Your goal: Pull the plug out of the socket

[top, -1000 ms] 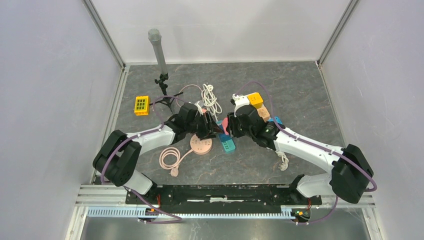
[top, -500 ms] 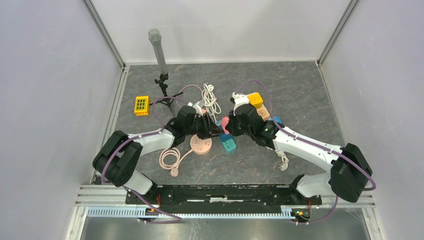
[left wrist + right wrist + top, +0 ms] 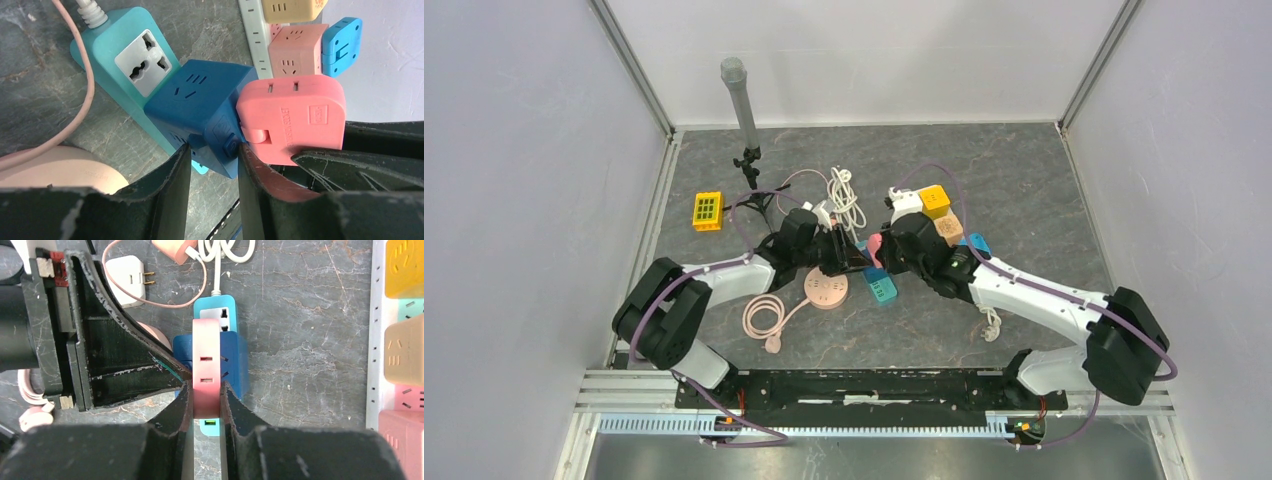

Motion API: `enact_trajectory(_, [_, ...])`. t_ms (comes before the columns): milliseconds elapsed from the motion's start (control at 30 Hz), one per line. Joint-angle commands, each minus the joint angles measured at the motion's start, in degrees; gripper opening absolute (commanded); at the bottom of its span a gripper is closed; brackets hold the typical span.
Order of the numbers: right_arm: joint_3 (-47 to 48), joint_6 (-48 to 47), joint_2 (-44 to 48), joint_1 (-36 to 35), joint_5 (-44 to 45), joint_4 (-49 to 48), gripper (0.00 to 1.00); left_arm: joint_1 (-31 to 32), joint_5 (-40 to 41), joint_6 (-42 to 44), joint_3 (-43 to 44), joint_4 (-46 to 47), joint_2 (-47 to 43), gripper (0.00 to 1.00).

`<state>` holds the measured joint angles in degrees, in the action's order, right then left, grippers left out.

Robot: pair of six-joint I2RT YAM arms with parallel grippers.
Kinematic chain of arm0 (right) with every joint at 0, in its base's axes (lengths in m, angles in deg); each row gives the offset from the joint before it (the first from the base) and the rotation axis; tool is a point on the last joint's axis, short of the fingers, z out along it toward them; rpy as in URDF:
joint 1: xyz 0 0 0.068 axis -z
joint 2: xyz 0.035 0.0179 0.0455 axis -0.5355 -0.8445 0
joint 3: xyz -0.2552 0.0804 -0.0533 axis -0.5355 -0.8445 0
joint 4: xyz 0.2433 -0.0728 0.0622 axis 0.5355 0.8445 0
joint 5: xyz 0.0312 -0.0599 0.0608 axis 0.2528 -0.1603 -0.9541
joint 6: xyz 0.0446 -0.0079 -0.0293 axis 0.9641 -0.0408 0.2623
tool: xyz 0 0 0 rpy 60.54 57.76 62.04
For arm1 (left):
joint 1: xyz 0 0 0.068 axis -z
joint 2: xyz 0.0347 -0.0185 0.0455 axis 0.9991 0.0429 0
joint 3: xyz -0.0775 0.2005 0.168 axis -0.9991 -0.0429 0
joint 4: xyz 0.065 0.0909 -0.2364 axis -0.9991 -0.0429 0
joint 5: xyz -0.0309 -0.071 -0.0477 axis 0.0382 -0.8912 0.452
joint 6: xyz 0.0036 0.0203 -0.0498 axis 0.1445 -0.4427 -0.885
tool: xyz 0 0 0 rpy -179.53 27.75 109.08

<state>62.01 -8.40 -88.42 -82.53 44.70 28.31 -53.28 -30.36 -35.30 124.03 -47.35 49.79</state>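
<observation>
- Far left of the worktop: a yellow socket block stands alone, well apart from the other items.
- My left tool is closed narrow on the lower corner of the dark blue cube socket; both fingers press its sides.
- The round pink hub lies just beside that tool, with its coiled cord nearer my bases.
- The teal power strip lies flat. The dark blue cube socket sits on one of its outlets, and the white universal outlet next to the cube is uncovered.
- The pink plug stands on edge on the top face of the dark blue cube socket, touching it. I cannot tell whether its pins are seated.
- My right tool is clamped on the pink plug, one finger on each flat side.
- Right of that, the white socket rail carries a yellow cube, a tan cube and a pink cube in a row; a light blue adapter sits on top of the pink cube.
</observation>
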Motion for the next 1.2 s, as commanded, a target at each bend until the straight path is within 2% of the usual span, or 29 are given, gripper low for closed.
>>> enact_trajectory(0, [-0.33,6.58,4.14,1.86,-1.92,-6.10,0.00,0.10,12.70,7.09,-5.93,-15.16,7.16,0.36])
enact_trajectory(67, [-0.42,6.06,4.74,1.88,-1.92,-6.84,0.00,0.05,12.16,6.93,-7.04,-14.57,7.03,0.35])
enact_trajectory(167, [-1.82,-1.42,4.96,1.59,-7.13,-14.58,0.00,0.02,11.88,6.78,-7.96,-14.55,6.96,0.34])
enact_trajectory(267, [-0.18,-10.14,3.78,0.35,-7.42,-14.66,0.00,0.03,12.78,6.49,-7.83,-15.66,7.68,0.33])
enact_trajectory(333, [-1.04,-12.46,4.72,0.21,-7.30,-16.08,0.00,-0.02,12.71,6.36,-7.73,-16.23,8.38,0.32])
enact_trajectory(400, [-0.76,-11.44,5.81,0.36,-4.75,-15.55,0.00,0.02,12.40,5.72,-8.29,-15.78,8.72,0.32])
enact_trajectory(500, [3.17,-5.31,5.32,2.05,-1.25,-7.88,0.00,0.06,11.83,4.71,-9.58,-14.34,8.83,0.31])
enact_trajectory(600, [2.85,-0.32,6.36,3.61,-3.20,-7.25,0.00,0.06,11.49,4.32,-10.43,-13.93,8.89,0.30])
enact_trajectory(700, [0.20,-2.83,7.50,3.54,-7.87,-12.77,0.00,0.02,11.39,4.29,-10.91,-13.97,9.03,0.30])
enact_trajectory(833, [0.71,-7.15,6.65,3.09,-10.95,-12.84,0.00,0.06,11.57,4.62,-10.68,-13.97,9.66,0.29])
enact_trajectory(1000, [3.94,-5.05,5.91,3.13,-2.62,-5.31,0.00,0.00,9.86,4.36,-9.58,-13.98,9.79,0.29])
enact_trajectory(1167, [6.87,-5.61,6.06,3.53,4.81,-0.72,0.00,-0.01,6.83,5.48,-6.98,-15.97,5.22,0.31])
